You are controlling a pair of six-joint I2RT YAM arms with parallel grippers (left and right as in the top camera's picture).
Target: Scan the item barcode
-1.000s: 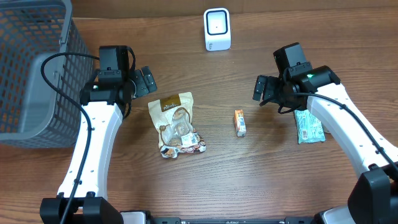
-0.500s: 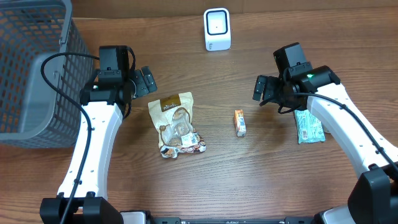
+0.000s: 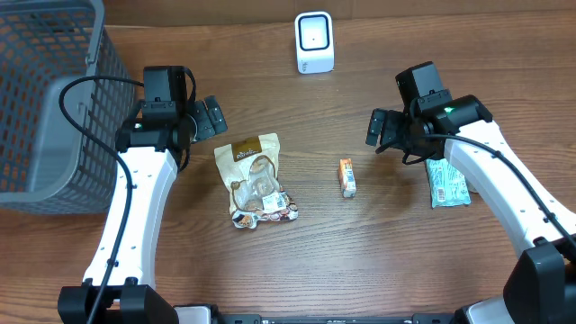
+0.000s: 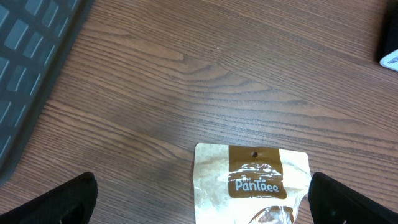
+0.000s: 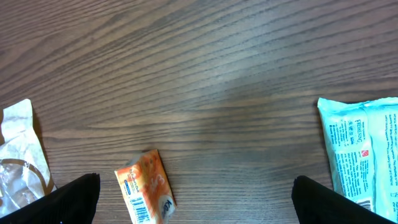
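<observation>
The table (image 3: 360,261) carries a grey mesh basket (image 3: 36,99) at its left edge. The left fingers (image 4: 59,202) hang spread wide and empty above the top of a brown PanTree pouch (image 3: 256,175). The right fingers (image 5: 56,199), equally wide and empty, hover between a teal packet (image 3: 447,183) and a small orange box (image 3: 347,177). At the far edge stands a white scanner (image 3: 314,42), well apart from all three items.

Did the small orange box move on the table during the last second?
No. The orange box lies in the same spot relative to the white scanner.
</observation>
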